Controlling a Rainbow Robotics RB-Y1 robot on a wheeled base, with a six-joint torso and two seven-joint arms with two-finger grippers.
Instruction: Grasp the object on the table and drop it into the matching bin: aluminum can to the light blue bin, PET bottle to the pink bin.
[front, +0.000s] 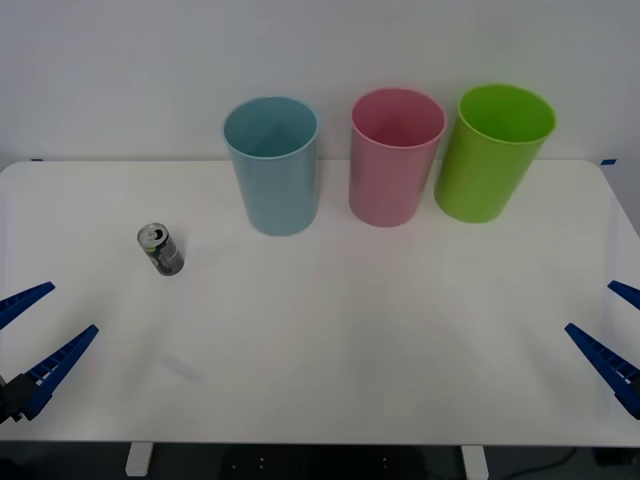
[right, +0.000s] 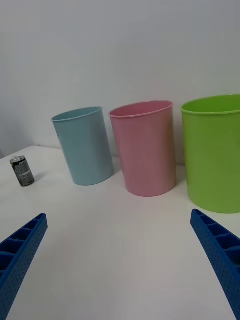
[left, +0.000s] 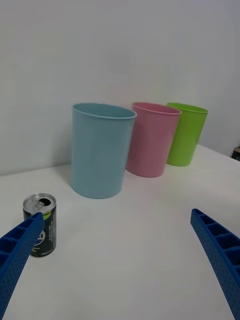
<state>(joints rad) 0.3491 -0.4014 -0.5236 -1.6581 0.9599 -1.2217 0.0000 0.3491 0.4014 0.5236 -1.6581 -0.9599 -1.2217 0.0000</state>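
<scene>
A small dark grey-black aluminum can (front: 160, 249) with a silver top stands upright on the wide white rectangular table (front: 330, 340), at about 9 o'clock from the table's middle. Its pull-tab opening is already open. Three tall round plastic bins stand in one row at the far side, toward 12 o'clock: the light blue bin (front: 272, 165), the pink bin (front: 395, 157) beside it, and a lime green bin (front: 492, 152) at the right end. The can is at about 8 o'clock from the light blue bin, well apart from it.

The left gripper (front: 32, 335) hangs at the near left edge of the table, its blue ribbed fingers spread wide and holding nothing; the can is at about 1 o'clock from it. The right gripper (front: 612, 330) is at the near right edge, also spread and empty, far from the can.
</scene>
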